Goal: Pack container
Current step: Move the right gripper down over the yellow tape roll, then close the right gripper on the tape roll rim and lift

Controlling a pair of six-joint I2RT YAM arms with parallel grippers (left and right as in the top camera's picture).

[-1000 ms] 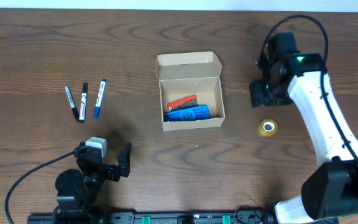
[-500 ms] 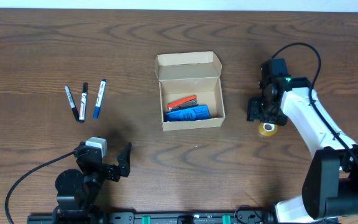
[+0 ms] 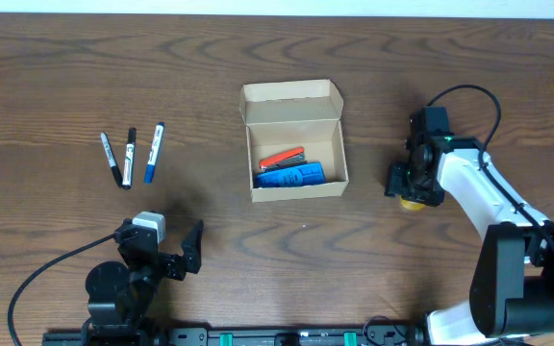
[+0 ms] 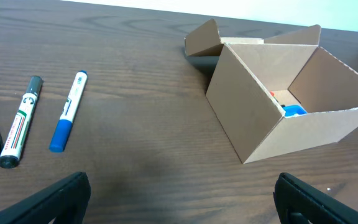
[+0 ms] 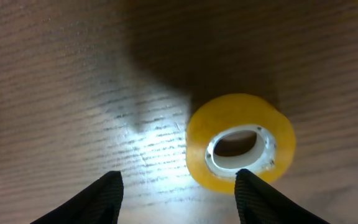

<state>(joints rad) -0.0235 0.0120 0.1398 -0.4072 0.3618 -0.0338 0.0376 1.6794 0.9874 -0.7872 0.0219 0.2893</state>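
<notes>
The tan cardboard container [image 3: 294, 140] stands open at the table's middle, with an orange and a blue item inside; it also shows in the left wrist view [image 4: 284, 99]. Three marker pens [image 3: 131, 156] lie to its left, and show in the left wrist view [image 4: 27, 118]. A yellow tape roll [image 5: 240, 142] lies flat under my right gripper [image 5: 177, 196], which is open just above the table; one finger is over the roll's hole and the other is on bare wood to its left. In the overhead view the roll [image 3: 411, 203] is mostly hidden. My left gripper [image 4: 179, 199] is open and empty.
The left arm rests at the table's front edge [image 3: 142, 259]. Bare wood lies between the pens and the container.
My right gripper has moved toward the front of the table and down over the tape roll, now covering it in the overhead view. The left arm has not moved.
</notes>
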